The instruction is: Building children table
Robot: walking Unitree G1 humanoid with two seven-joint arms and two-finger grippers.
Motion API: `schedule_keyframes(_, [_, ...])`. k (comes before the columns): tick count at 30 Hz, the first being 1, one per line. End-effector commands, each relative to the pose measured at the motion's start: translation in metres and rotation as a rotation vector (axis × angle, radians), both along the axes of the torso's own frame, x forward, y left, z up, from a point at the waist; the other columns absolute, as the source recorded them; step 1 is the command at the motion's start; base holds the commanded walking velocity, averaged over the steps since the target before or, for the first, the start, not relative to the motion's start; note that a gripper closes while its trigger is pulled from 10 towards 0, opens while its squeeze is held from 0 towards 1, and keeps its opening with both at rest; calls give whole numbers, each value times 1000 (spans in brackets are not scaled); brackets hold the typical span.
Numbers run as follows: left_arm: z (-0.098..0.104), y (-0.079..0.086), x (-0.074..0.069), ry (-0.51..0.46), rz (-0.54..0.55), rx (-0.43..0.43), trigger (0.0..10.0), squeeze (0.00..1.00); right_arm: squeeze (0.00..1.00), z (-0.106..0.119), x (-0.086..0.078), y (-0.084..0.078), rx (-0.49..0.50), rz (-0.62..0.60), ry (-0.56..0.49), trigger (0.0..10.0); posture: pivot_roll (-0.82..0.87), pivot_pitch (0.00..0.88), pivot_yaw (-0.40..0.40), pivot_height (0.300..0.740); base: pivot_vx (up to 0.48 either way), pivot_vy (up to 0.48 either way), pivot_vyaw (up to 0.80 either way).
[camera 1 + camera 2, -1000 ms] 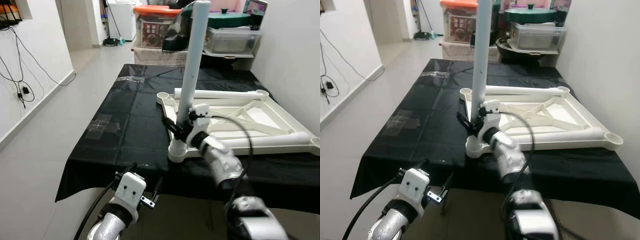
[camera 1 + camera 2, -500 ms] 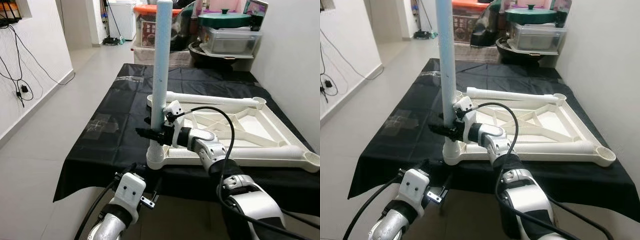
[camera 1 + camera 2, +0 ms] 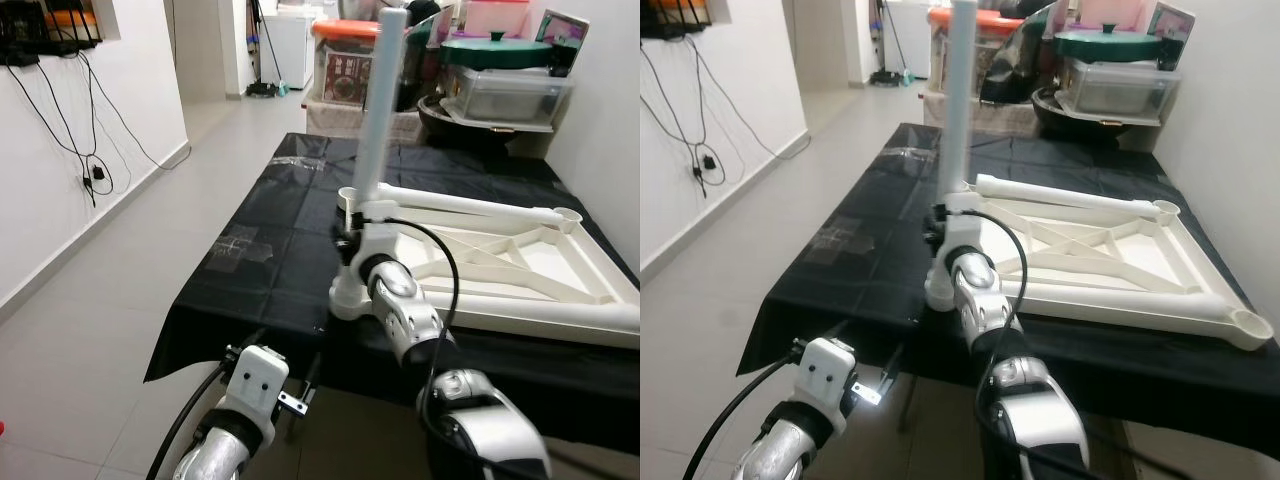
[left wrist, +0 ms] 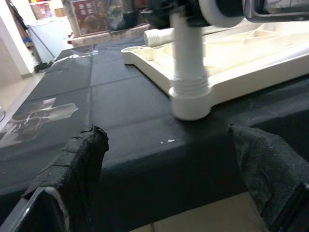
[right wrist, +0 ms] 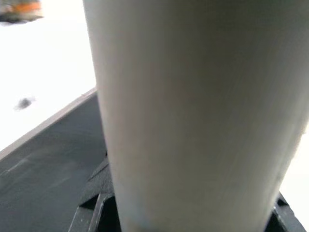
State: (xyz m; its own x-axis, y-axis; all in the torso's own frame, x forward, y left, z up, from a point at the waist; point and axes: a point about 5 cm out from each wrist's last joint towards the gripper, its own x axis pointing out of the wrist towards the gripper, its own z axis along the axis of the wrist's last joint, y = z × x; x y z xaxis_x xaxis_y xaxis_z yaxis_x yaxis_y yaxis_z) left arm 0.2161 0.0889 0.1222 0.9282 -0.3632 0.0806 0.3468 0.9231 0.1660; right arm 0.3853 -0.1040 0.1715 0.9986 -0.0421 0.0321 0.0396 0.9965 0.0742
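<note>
A tiled corridor runs past a long bench [image 3: 270,270] draped in black cloth, with plastic storage boxes [image 3: 505,88] stacked beyond its far end. On the cloth lies an upturned white table frame [image 3: 520,270], taking up the right half of the bench, its near-left corner socket [image 3: 347,297] close to the near edge. A white leg [image 3: 375,120] stands upright in that socket, rising well above the frame. The right hand [image 3: 350,243] is clamped around the lower part of the leg, just above the socket. A second leg [image 3: 470,206] lies flat along the frame's far side. The left hand [image 4: 169,169] hovers at the near edge of the bench, its fingers [image 4: 77,164] spread wide with nothing between them.
</note>
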Motion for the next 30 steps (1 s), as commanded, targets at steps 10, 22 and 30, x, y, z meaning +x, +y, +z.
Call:
schedule_keyframes(10, [-5,0,0,13,-7,14,10000,0,0,-5,-20,17,129,-149,24,10000,66,0,-65,740,0,0,0])
schedule_keyframes(22, [-7,-1,0,19,-15,13,10000,0,0,-4,-5,13,85,175,-47,10000,58,0,-62,740,0,0,0])
schedule_keyframes(30, [-8,-2,2,22,-23,14,10000,0,0,7,5,0,49,665,46,10000,61,0,-60,740,0,0,0])
